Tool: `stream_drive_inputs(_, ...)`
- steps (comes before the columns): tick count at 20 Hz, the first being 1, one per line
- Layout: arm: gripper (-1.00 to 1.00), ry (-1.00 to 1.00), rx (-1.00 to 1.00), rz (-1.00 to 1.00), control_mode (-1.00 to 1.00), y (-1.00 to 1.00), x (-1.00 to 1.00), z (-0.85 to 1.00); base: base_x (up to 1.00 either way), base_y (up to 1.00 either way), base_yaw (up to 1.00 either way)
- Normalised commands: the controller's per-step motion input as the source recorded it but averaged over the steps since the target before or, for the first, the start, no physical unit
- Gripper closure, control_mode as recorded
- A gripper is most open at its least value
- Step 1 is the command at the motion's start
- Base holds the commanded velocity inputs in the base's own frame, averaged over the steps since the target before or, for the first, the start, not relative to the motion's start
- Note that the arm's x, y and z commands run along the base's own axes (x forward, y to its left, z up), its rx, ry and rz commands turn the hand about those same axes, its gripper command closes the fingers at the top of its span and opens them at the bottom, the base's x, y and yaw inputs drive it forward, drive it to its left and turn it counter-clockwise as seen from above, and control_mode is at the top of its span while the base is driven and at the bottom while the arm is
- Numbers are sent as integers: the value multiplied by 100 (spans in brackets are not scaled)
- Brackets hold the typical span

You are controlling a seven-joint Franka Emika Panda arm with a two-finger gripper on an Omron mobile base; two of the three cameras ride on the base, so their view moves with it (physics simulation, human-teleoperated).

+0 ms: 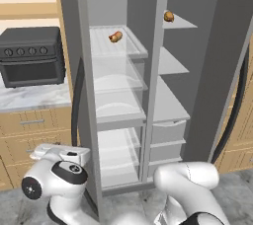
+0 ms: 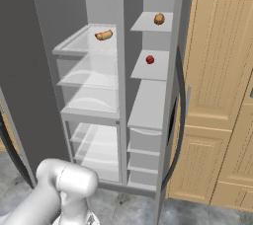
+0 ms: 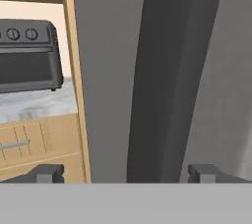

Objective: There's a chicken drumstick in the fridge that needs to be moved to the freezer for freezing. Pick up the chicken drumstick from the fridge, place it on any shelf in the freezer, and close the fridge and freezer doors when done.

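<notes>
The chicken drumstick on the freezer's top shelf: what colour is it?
Golden-brown; the chicken drumstick shows best in the right base view.

My gripper (image 3: 126,173) sat close before the left door's handle (image 3: 160,70), the toaster oven (image 1: 32,54) on the counter (image 1: 34,96) to its left. Both doors stood open. The drumstick (image 1: 169,16) lay on the freezer's top shelf (image 1: 179,21) — the hot dog (image 1: 115,36) (left compartment) lay on the fridge's top shelf.
</notes>
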Motion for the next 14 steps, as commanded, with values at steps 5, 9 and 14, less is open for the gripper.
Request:
stream_drive_inputs(5,-100,2,-1,-8,-100,6,23,-8,0,0,0)
stream_drive_inputs(9,-100,6,0,-4,-100,-29,29,0,0,0,0)
stream_drive_inputs(14,-100,1,0,0,-100,-68,27,0,0,0,0)
